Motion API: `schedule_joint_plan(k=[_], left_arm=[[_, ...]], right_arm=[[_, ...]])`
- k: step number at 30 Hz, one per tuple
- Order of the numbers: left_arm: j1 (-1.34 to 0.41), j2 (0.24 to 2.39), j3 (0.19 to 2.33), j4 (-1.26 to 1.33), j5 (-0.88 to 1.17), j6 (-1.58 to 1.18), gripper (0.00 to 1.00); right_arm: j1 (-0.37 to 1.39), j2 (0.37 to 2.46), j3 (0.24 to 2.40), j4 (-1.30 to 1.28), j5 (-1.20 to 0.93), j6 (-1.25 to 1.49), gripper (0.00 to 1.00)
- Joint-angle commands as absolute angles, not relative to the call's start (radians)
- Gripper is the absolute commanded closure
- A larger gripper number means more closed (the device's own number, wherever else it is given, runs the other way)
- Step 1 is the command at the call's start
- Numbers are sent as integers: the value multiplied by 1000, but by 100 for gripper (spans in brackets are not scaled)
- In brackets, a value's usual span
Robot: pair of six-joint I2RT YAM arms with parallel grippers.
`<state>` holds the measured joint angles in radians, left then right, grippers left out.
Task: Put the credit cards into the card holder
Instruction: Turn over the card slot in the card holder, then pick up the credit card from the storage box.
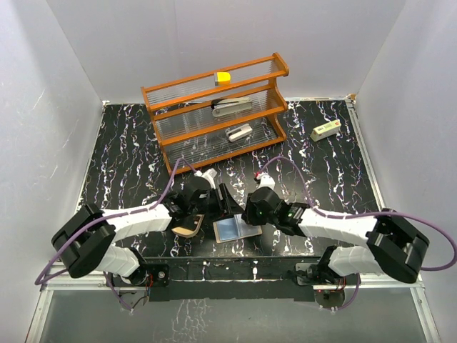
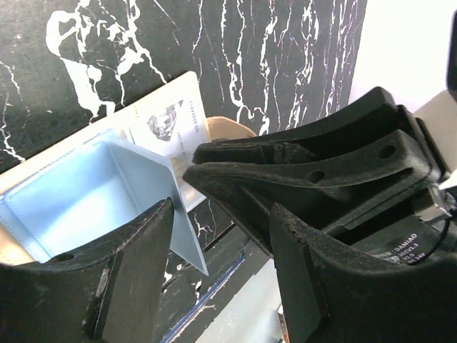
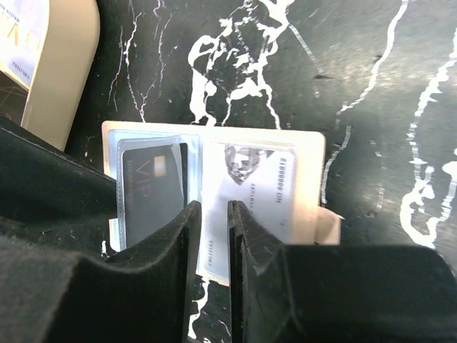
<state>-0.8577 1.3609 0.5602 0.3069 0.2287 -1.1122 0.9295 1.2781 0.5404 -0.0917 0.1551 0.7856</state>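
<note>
A tan folding wallet [image 1: 237, 229] lies open at the table's near edge. In the right wrist view its left sleeve holds a dark grey VIP credit card [image 3: 151, 196] and its right side holds a white card [image 3: 258, 187]. The oval tan card holder [image 1: 187, 229] lies just left of the wallet, under my left wrist; its rim also shows in the right wrist view [image 3: 61, 78]. My left gripper [image 2: 221, 286] is open and empty beside a raised pale blue plastic leaf [image 2: 161, 193]. My right gripper [image 3: 214, 214] is nearly closed beside that leaf's edge.
A wooden rack [image 1: 214, 114] with grey stapler-like objects and a yellow block [image 1: 223, 77] stands behind. A small white and green box [image 1: 325, 131] lies at the back right. The table's front edge runs just below the wallet.
</note>
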Motion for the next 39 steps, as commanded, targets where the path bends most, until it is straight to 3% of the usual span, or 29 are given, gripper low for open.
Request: schedule_joint_plan(k=[1,12,25,39], left_arm=[[-870,1384,611,347,240,-1106,46],[-878,1444,673,303,219,-1040,45],[-853,1249,749,-155,-48,-914,43],[-426,1005,708,-449,39,-763,42]], right_arm=[[934,1184,579,-190,287,749,78],[934,1005,559,-273,340,741,69],[934,1012,628,-243,274,659,66],[990,1237,839,-137,204,474,56]])
